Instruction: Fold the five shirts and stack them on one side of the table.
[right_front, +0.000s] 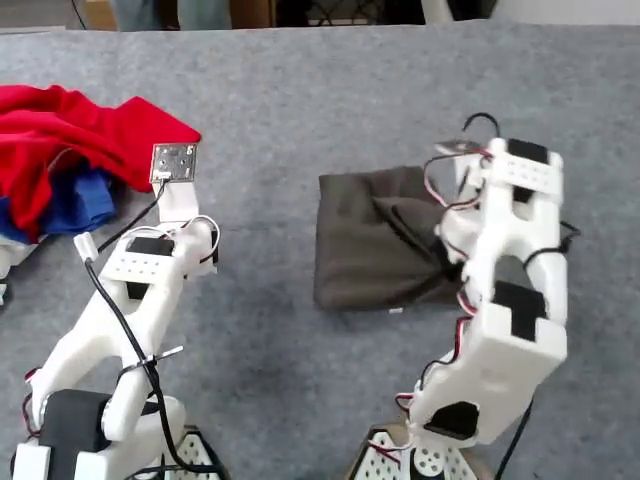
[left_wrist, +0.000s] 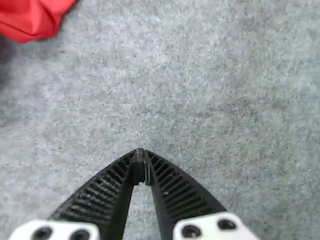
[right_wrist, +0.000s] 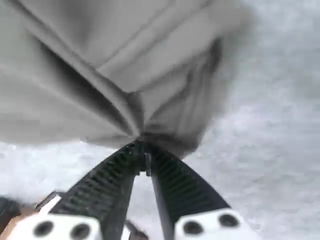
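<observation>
A dark grey shirt (right_front: 375, 240) lies partly folded in the middle of the table. My right gripper (right_wrist: 141, 150) is shut on the grey shirt (right_wrist: 125, 70), pinching a gathered edge at its near right corner, under the white right arm (right_front: 505, 250). A heap of shirts sits at the far left: a red shirt (right_front: 70, 135) on top and a blue shirt (right_front: 80, 200) beneath it. My left gripper (left_wrist: 140, 162) is shut and holds nothing. It hovers over bare carpet just right of the heap, with a red shirt corner (left_wrist: 30, 20) beyond it.
The grey felt table top (right_front: 300, 110) has free room at the back and between the two arms. The left arm (right_front: 135, 290) rises from the near left corner. Cables loop off both arms.
</observation>
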